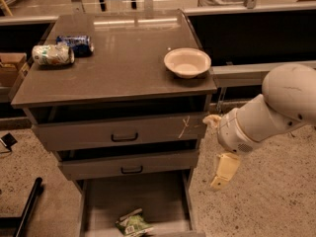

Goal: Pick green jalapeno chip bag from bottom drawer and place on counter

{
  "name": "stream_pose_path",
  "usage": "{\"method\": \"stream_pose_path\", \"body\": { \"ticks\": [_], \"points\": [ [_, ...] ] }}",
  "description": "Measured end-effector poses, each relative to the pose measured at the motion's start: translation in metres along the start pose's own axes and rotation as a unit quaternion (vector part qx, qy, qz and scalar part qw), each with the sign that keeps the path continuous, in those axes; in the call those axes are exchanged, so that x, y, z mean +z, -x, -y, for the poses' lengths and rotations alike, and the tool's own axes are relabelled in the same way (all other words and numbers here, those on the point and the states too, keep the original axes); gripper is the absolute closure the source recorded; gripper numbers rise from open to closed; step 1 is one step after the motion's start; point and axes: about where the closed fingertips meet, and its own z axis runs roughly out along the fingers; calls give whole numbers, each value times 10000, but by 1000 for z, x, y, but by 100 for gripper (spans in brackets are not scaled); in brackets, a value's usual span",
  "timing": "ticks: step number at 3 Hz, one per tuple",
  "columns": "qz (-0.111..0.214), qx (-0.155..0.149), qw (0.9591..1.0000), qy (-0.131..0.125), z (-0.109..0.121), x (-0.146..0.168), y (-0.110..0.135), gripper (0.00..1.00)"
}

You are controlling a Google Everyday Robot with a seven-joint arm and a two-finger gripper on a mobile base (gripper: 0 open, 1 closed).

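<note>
The green jalapeno chip bag [132,224] lies crumpled at the front of the open bottom drawer [133,196], its white label patch facing up. The counter [123,63] is the glossy grey-brown top of the cabinet. My gripper [217,183] hangs pointing down at the end of the white arm [266,115], to the right of the cabinet. It is level with the middle drawer, above and to the right of the bag, outside the drawer, and it holds nothing.
On the counter stand a white bowl [187,62] near the right edge, and a crushed white-green can [52,54] and a blue can [74,43] at the back left. Two upper drawers with black handles [124,137] are slightly open. A cardboard box [10,68] sits at left.
</note>
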Motion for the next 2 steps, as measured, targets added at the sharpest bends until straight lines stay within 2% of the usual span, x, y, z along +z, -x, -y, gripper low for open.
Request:
{"method": "stream_pose_path", "body": {
  "ticks": [1, 2],
  "points": [
    [-84, 16, 9998, 158, 3, 11, -2, 0],
    [286, -14, 9982, 520, -11, 60, -3, 0]
  ]
}}
